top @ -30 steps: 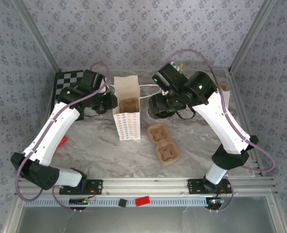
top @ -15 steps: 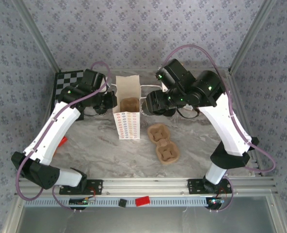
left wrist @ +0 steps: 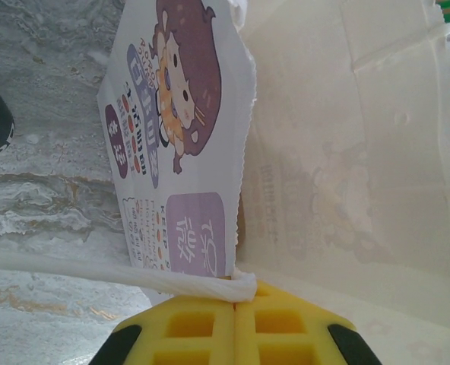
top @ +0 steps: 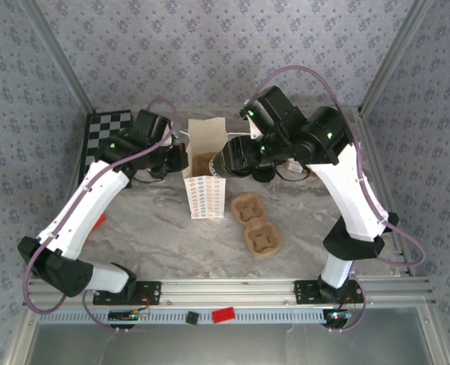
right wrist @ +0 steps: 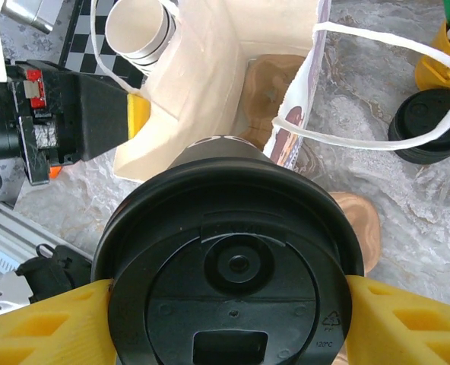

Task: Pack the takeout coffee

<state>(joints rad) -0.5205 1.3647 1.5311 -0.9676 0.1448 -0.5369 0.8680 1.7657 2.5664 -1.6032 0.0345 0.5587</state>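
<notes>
Takeout coffee (right wrist: pixel 232 281) — in right gripper (right wrist: pixel 229 323), near bag (right wrist: pixel 210 91)

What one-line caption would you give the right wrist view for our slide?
Right gripper holds the lidded coffee cup over the open paper bag, whose wall the left gripper pinches.

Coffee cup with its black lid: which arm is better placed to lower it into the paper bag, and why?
Right. The right jaws grip the coffee cup right at the paper bag's open mouth. The left jaws are shut on the bag's handle, so that arm is busy steadying it.
</notes>
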